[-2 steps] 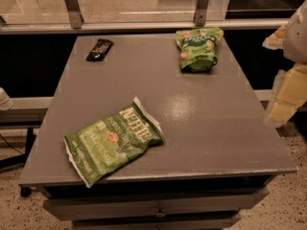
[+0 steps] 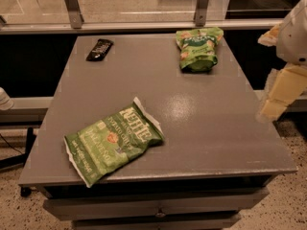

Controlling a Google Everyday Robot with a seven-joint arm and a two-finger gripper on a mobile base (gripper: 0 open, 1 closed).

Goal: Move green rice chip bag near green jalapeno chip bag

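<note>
The green rice chip bag (image 2: 197, 49), small, puffy and bright green, lies at the far right of the grey table (image 2: 206, 123). The green jalapeno chip bag (image 2: 112, 145), larger and flatter with white KETTLE lettering, lies near the front left edge, one crimped end reaching the rim. My gripper (image 2: 269, 109) hangs off the table's right side on a cream and white arm (image 2: 295, 32). It is level with the table's middle and well apart from both bags. It holds nothing that I can see.
A small black object (image 2: 100, 49) lies at the far left of the table. A metal rail with two posts (image 2: 72, 6) runs behind the table. Drawers sit under the front edge. A speckled floor lies around it.
</note>
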